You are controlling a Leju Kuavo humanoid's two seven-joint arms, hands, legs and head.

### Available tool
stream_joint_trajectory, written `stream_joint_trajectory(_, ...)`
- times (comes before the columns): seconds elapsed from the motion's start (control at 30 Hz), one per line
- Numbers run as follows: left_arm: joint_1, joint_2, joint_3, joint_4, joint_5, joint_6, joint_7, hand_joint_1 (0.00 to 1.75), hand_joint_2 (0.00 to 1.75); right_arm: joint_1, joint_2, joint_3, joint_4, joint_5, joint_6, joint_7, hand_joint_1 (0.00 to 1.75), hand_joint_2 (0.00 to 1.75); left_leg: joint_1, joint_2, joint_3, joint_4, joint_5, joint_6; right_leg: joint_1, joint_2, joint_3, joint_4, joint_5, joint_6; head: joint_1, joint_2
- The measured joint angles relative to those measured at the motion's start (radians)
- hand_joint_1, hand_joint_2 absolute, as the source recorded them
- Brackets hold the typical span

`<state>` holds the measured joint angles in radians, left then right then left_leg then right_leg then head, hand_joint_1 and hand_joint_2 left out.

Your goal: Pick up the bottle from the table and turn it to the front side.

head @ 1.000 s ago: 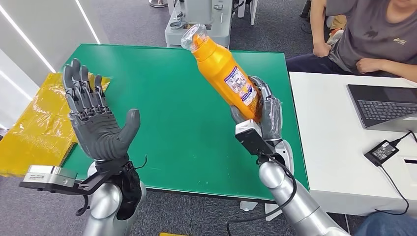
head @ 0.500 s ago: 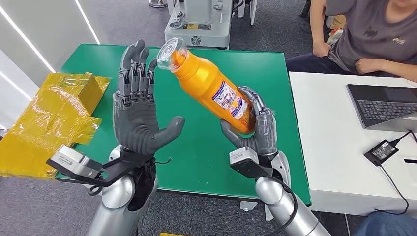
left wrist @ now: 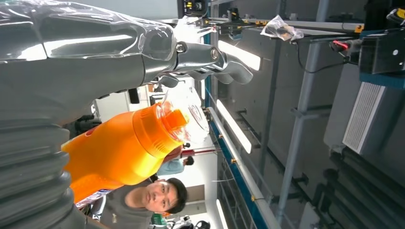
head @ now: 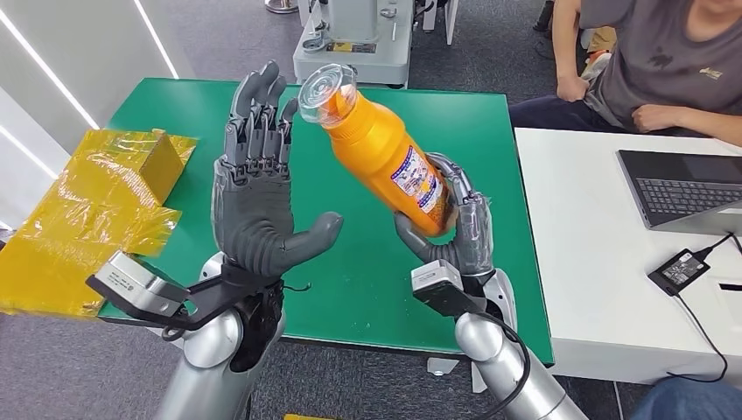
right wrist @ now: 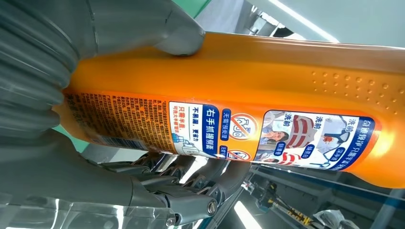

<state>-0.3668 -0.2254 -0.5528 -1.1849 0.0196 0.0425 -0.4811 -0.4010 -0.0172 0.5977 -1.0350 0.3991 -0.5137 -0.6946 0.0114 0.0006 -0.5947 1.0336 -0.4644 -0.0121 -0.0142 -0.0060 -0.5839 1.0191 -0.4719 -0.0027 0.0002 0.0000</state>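
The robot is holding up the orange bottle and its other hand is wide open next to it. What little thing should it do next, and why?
Probably bring the open left hand in onto the upper body of the bottle. The right hand grips it at the base alone, tilted above the table, so a second hold would likely help turn it.

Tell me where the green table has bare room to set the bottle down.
The green table is bare at its far edge and near edge. The yellow wrapped package crowds its left side. The right hand holds the orange plastic bottle above the middle, beside the open left hand.
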Motion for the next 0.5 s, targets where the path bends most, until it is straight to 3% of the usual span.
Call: stream_joint_trajectory(0.5, -0.008, -0.011, 0.006, 0.045, 0.005, 0.037, 0.004, 0.0, 1.75, 0.001, 0.0, 0.048, -0.044, -0.081, -0.051, -0.004, 1.75, 1.75, 0.0, 0.0, 0.0, 0.0, 0.0, 0.0, 0.0, 0.0, 0.0, 0.0, 0.0, 0.0, 0.0, 0.0)
